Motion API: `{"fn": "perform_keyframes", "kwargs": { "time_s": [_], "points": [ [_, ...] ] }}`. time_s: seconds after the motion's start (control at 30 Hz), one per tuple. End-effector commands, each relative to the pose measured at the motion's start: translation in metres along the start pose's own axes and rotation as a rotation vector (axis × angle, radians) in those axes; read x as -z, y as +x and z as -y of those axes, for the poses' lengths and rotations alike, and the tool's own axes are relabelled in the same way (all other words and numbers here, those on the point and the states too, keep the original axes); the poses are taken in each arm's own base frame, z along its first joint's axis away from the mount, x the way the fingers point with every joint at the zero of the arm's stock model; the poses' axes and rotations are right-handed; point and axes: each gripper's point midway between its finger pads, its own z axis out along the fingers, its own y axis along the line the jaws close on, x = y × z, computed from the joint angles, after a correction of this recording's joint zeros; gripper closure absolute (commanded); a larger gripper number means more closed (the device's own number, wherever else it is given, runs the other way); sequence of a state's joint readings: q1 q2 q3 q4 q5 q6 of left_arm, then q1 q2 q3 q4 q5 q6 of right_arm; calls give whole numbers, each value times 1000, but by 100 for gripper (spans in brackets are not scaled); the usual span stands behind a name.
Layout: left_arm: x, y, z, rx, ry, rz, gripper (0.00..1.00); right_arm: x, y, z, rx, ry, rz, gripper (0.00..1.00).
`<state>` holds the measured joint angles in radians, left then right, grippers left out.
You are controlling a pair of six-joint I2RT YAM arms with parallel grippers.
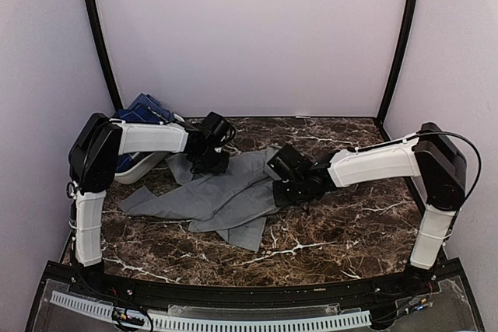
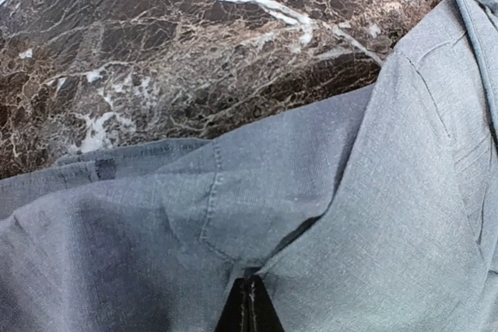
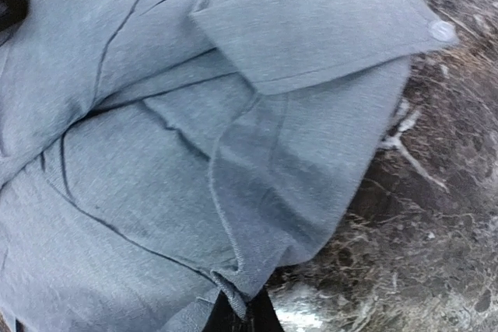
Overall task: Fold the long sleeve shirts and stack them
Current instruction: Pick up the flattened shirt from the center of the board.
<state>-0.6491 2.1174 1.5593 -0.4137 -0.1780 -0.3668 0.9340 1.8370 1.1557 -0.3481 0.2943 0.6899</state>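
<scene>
The left fingers (image 2: 241,315) pinch the grey shirt (image 1: 226,192) at eleven o'clock, the right fingers (image 3: 264,320) at three o'clock, both closed on cloth, probably to spread it flat for folding.

The plain shirt (image 1: 222,196) lies spread on the table (image 1: 350,223), near the table's centre and between the two grippers. The left gripper (image 1: 210,162) sits at the shirt's far edge, with cloth pinched between its fingertips. The right gripper (image 1: 284,190) sits at the shirt's right edge, with a fold of the hem caught between its fingertips. The basket (image 1: 144,167) stands at the table's far left corner, to the left of the left gripper and just beside the plain shirt. The plaid shirt (image 1: 146,108) lies in the basket, bunched above its rim and well apart from the right gripper.
</scene>
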Motion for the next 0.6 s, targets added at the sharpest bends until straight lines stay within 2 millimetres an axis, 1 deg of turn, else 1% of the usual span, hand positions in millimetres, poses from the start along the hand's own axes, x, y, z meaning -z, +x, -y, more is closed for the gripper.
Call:
{"fn": "perform_keyframes", "kwargs": {
  "time_s": [0.0,0.03,0.07,0.1,0.13,0.17,0.2,0.23,0.27,0.3,0.33,0.37,0.4,0.43,0.47,0.5,0.53,0.57],
  "points": [
    [54,-37,-5,13,-27,117,100,26,-40,27,-36,89,109,100],
    [60,-41,-6,15,-30,131,100,30,-46,34,-41,105,122,100],
    [74,-49,-8,22,-33,164,100,36,-53,40,-47,118,139,100],
    [81,-53,-10,23,-35,179,100,42,-60,47,-54,129,156,100],
    [96,-60,-12,30,-39,212,100,49,-67,53,-60,143,173,100],
    [104,-63,-14,33,-43,226,100,56,-75,59,-65,156,194,100],
    [119,-70,-18,41,-49,257,100,68,-86,65,-67,168,225,100],
    [128,-73,-21,44,-63,274,100,77,-95,70,-70,178,247,100],
    [145,-80,-24,52,-61,306,100,86,-104,74,-71,189,268,100],
    [154,-83,-28,55,-74,323,100,96,-112,77,-68,198,292,100],
    [171,-89,-30,63,-70,357,100,106,-122,80,-65,210,317,100],
    [181,-92,-34,65,-79,377,100,117,-133,83,-68,217,347,100],
    [200,-97,-36,73,-72,412,100,127,-141,86,-62,231,365,100],
    [210,-101,-38,74,-74,435,100,140,-151,89,-62,242,394,100],
    [229,-106,-41,82,-63,473,100,153,-161,90,-62,249,424,100],
    [242,-110,-42,81,-59,500,100,167,-171,93,-62,259,453,100],
    [262,-114,-45,89,-46,541,100,181,-181,95,-63,266,487,100],
    [275,-118,-46,86,-37,571,100,196,-190,96,-62,272,519,100]
  ]
}}
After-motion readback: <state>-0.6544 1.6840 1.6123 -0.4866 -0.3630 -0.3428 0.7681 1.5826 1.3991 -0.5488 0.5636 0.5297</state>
